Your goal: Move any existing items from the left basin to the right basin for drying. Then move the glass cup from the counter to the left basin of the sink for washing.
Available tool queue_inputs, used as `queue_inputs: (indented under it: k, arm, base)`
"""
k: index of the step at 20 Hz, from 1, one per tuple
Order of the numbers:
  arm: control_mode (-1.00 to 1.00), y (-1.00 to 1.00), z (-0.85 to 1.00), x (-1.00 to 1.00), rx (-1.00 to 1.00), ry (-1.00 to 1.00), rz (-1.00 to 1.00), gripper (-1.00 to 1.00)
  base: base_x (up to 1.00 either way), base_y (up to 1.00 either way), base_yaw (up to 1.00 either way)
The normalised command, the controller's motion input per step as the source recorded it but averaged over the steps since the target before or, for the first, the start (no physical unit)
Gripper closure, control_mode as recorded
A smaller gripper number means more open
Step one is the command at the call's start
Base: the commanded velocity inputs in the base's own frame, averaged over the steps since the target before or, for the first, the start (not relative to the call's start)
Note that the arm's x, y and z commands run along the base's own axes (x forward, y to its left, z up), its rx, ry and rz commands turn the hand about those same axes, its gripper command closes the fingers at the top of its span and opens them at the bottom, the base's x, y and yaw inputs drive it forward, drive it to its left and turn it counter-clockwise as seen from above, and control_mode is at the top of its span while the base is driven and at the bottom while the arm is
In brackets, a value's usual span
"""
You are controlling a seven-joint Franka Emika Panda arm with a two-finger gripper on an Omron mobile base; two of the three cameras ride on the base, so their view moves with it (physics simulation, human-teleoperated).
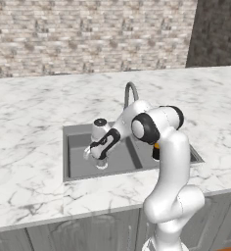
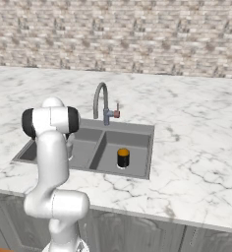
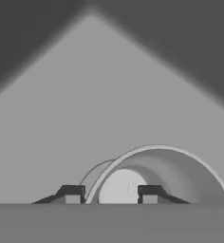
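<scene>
Grey sink metal all around me right now, because I'm reaching down into the left basin (image 1: 77, 147), which is where the glass cup (image 3: 157, 150) has to end up for washing. My fingers (image 3: 71, 193) sit partway apart, not wide, and the cup's pale rim arcs right over them; one tip looks outside the wall and the other inside it. Honestly I can't tell if I'm pinching it or just straddling it. From the left base view the cup (image 1: 101, 163) is low in the basin under my hand, close to the floor, though whether it's actually resting there is hard to say. The black mug with the orange top (image 2: 123, 157) already stands in the right basin (image 2: 137, 140), so I'd say the drying half is done. Room-wise: the divider (image 2: 99, 147) is just off to one side, the faucet (image 1: 130, 91) arches behind my wrist, and the basin walls box me in. Straight up looks like the cleanest exit, with the marble tabletop (image 1: 29, 122) well open beyond.
</scene>
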Motion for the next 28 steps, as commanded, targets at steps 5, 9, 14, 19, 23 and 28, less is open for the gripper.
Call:
queue_inputs:
  k: [5,9,14,19,23,28]
  arm:
    - [-1.0,0.0,0.32,-0.16,0.0,-0.14,-0.04,-1.0]
    - [-1.0,0.0,0.82,-0.22,0.0,-0.09,-0.06,-1.0]
    - [-1.0,0.0,0.96,-0.34,0.0,-0.12,-0.03,-1.0]
    - [-1.0,0.0,0.93,-0.37,0.01,-0.1,-0.02,-1.0]
    - [-1.0,-0.05,0.91,-0.35,0.02,-0.02,-0.04,-1.0]
    - [-1.0,-0.24,0.71,-0.42,0.05,0.0,-0.08,-1.0]
  base:
    - [0.0,0.0,0.0]
    - [0.0,0.0,0.0]
    - [0.0,0.0,0.0]
    - [0.0,0.0,0.0]
    - [0.0,0.0,0.0]
    - [0.0,0.0,0.0]
